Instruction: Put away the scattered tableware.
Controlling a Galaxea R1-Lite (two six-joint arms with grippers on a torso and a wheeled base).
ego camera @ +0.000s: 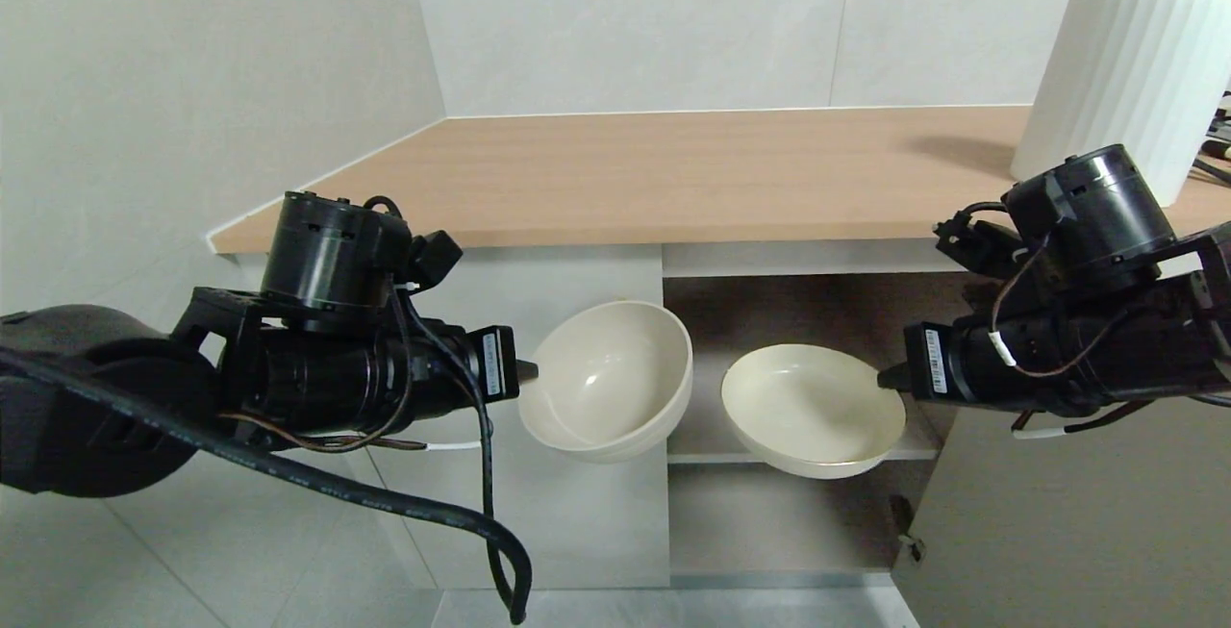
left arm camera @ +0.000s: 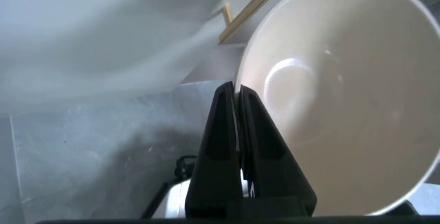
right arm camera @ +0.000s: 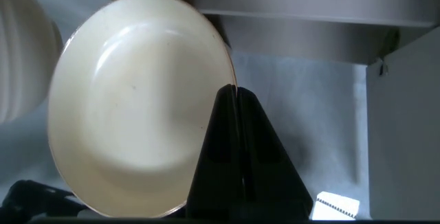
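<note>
Two cream tableware pieces hang in the air in front of an open cabinet. My left gripper [ego camera: 527, 373] is shut on the rim of a deep cream bowl [ego camera: 608, 380], tilted with its hollow facing me; up close, the bowl [left arm camera: 337, 93] has its rim pinched between the fingers [left arm camera: 221, 124]. My right gripper [ego camera: 883, 380] is shut on the rim of a shallower cream dish [ego camera: 810, 407], held to the right of the bowl. The dish [right arm camera: 137, 107] has its edge clamped by the right gripper [right arm camera: 236, 93].
The open cabinet shelf [ego camera: 707, 440] lies behind both pieces, under a wooden countertop [ego camera: 673, 166]. A white ribbed container [ego camera: 1130, 70] stands on the counter at the right. The open cabinet door [ego camera: 1058, 522] is at the lower right; tiled walls close the left side.
</note>
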